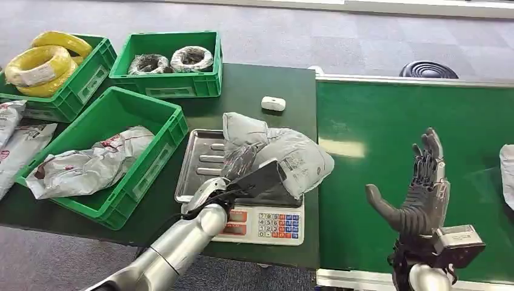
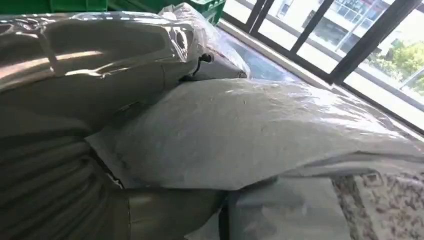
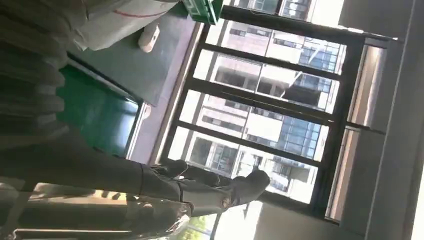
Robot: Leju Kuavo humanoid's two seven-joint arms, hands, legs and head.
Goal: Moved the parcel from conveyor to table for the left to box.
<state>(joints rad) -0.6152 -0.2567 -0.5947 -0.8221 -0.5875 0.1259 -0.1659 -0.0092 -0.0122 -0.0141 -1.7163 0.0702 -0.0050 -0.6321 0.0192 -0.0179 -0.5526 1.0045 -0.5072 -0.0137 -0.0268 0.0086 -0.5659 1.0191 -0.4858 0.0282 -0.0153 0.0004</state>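
Note:
A grey plastic parcel (image 1: pixel 285 154) lies on the steel tray (image 1: pixel 200 163) of a weighing scale on the dark table. My left hand (image 1: pixel 239 173) reaches in from below and grips the parcel's near edge, its dark fingers (image 1: pixel 238 159) pressed into the wrapping. In the left wrist view the parcel (image 2: pixel 260 135) bulges right against the hand (image 2: pixel 75 150). My right hand (image 1: pixel 421 194) is raised over the green conveyor (image 1: pixel 376 157), fingers spread and holding nothing; the right wrist view shows the hand (image 3: pixel 200 187) against the windows.
A green crate (image 1: pixel 151 157) with bagged parcels stands left of the scale. Two more crates (image 1: pixel 182 85) at the back hold black and yellow coils. A small white device (image 1: pixel 273 103) lies behind the scale. Another parcel (image 1: pixel 508 173) lies at the conveyor's right edge.

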